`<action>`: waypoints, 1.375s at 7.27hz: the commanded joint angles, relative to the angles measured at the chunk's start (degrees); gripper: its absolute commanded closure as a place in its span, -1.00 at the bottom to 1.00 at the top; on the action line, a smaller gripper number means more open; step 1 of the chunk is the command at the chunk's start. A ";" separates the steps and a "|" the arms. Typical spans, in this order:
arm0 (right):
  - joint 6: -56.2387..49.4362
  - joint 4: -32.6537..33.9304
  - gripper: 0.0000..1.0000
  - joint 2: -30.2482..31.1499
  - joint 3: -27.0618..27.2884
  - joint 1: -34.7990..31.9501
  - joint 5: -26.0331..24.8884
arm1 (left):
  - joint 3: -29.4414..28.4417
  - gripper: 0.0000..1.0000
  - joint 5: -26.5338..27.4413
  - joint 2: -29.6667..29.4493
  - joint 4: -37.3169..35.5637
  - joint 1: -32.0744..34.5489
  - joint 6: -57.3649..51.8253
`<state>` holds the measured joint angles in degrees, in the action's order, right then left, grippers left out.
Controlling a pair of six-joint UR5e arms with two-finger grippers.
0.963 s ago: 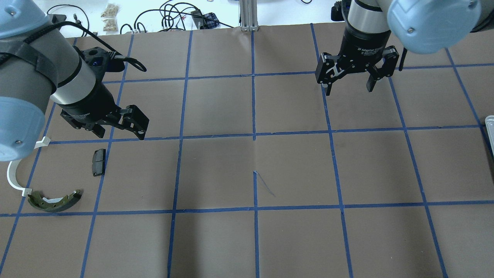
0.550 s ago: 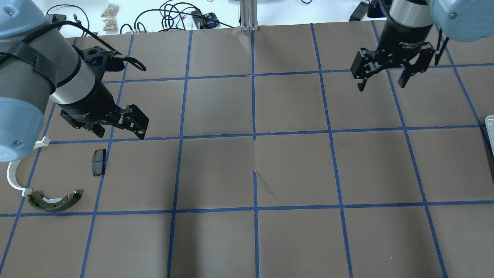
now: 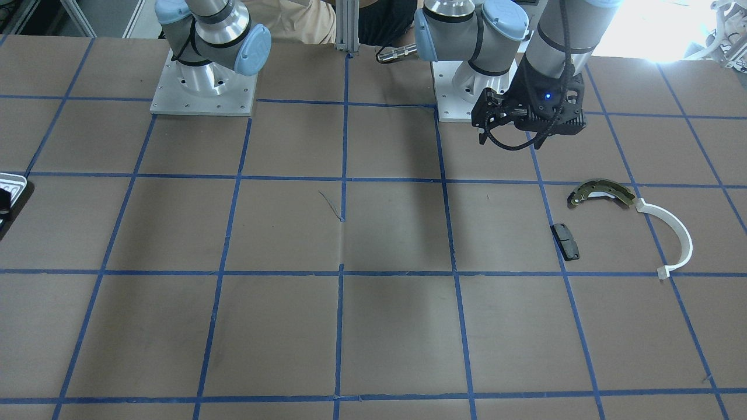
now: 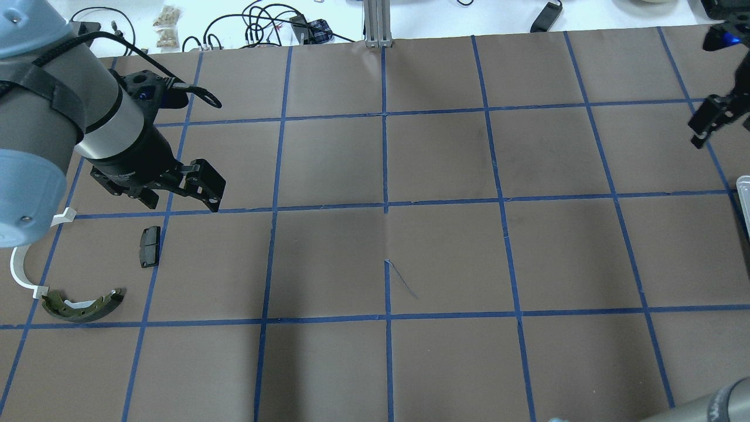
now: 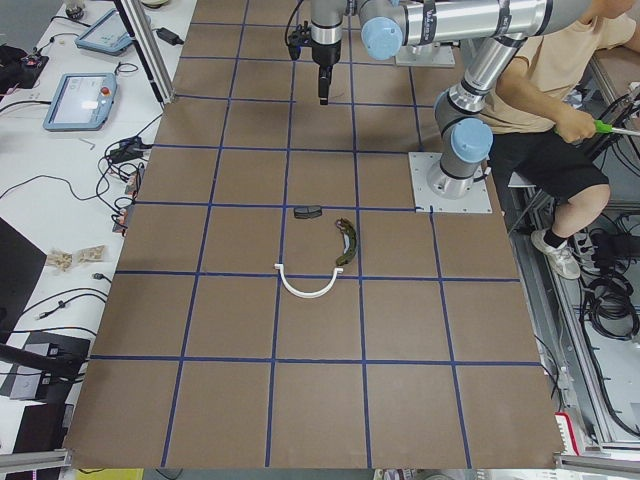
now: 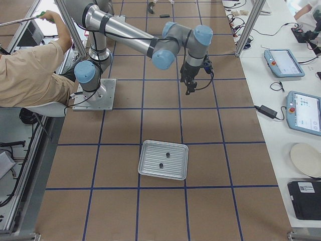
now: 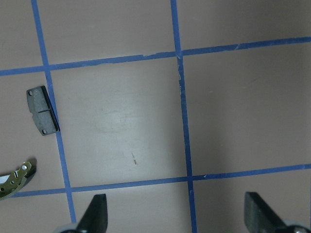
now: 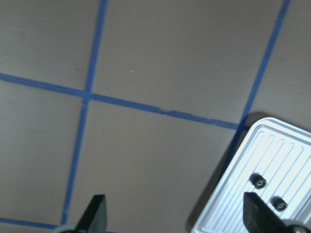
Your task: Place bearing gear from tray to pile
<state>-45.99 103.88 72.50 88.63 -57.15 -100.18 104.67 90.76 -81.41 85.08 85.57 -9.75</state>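
Observation:
The silver ribbed tray (image 6: 150, 173) lies at the table's right end. Two small dark bearing gears (image 8: 259, 181) sit in it. The tray also shows at the lower right of the right wrist view (image 8: 233, 204). My right gripper (image 8: 176, 218) (image 6: 189, 86) is open and empty, high above the table beside the tray. The pile lies at the left end: an olive brake shoe (image 4: 82, 306), a white arc (image 4: 19, 268) and a dark pad (image 4: 149, 246). My left gripper (image 4: 183, 204) is open and empty, hovering just beyond the pad (image 7: 42, 110).
The table is brown paper with a blue tape grid (image 4: 385, 205). Cables (image 4: 263, 23) and small items lie beyond the far edge. A seated operator (image 5: 560, 110) is behind the robot bases. Tablets (image 6: 283, 63) lie on the side bench.
My right arm has swung to the right, toward the tray end, and is nearly out of the overhead view. Its jaws stay open. The left arm and the pile have not moved.

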 commanded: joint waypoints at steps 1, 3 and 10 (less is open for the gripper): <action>-12.06 12.60 -1.00 -6.98 0.84 10.98 -1.59 | 0.01 -1.00 0.03 -0.24 0.00 -0.05 0.00; -14.81 17.40 -1.00 -11.40 1.89 15.19 -4.75 | 0.01 -1.00 -0.15 -0.59 -0.09 -0.05 -0.09; -20.27 31.20 -0.56 -13.00 12.27 16.36 -0.19 | 0.54 -1.00 -0.06 -1.03 -0.96 -0.14 -0.26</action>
<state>-65.39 134.83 59.80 100.88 -40.82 -100.92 105.09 90.70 -82.44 84.41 85.48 -10.02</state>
